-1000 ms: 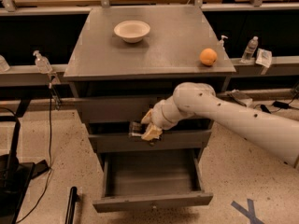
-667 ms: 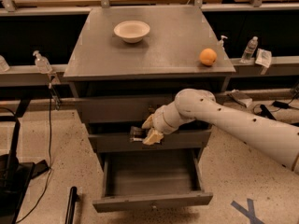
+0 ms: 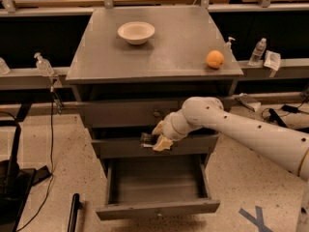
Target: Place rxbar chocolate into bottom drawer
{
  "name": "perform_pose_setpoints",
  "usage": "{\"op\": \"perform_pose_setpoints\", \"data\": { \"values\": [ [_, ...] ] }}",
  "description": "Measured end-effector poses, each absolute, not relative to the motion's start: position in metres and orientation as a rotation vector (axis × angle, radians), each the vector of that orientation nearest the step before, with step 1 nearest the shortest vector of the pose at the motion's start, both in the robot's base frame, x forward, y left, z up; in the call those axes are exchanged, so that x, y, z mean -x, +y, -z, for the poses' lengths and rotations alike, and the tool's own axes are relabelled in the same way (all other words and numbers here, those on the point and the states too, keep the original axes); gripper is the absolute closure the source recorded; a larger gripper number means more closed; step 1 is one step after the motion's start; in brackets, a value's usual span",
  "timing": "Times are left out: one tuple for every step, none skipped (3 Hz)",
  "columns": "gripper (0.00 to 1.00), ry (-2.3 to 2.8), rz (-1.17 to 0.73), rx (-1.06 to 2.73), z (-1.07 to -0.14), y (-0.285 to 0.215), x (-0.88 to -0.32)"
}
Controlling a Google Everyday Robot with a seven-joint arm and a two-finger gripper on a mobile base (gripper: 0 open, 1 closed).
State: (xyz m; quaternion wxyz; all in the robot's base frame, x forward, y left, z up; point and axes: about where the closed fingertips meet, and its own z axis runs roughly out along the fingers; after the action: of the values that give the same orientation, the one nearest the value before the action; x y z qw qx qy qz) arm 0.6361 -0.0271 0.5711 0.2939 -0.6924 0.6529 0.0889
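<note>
The bar (image 3: 146, 140) is held in the tool (image 3: 154, 137), in front of the middle drawer (image 3: 193, 144) face and left of its centre. It is a small dark object, lying roughly level, above the left half of the open bottom drawer (image 3: 157, 210). The tool is clenched on the bar; one pale finger (image 3: 162, 144) shows below it and another above. The bar is clear of the bottom drawer and is not inside it.

The bottom drawer is pulled fully out toward the room; its grey tray is exposed. The middle drawer and the top drawer (image 3: 125, 114) are closed.

The arm (image 3: 241, 132) enters from the right, crosses the cabinet front and ends at the tool.

On the tabletop (image 3: 169, 52):
- A bowl (image 3: 136, 32) stands near the far edge, left of centre.
- An orange (image 3: 215, 59) lies near the front right corner.
- Bowl and orange are well apart.

A clear bottle (image 3: 259, 51) stands on the ledge just right of the tabletop.
</note>
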Motion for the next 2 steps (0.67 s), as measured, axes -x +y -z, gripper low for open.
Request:
{"op": "perform_pose_setpoints", "data": {
  "values": [
    [1.0,1.74,-0.328,1.743,-0.523,-0.058,-0.644],
    [1.0,1.675,-0.447,1.662,-0.478,-0.087,-0.641]
  ]
}}
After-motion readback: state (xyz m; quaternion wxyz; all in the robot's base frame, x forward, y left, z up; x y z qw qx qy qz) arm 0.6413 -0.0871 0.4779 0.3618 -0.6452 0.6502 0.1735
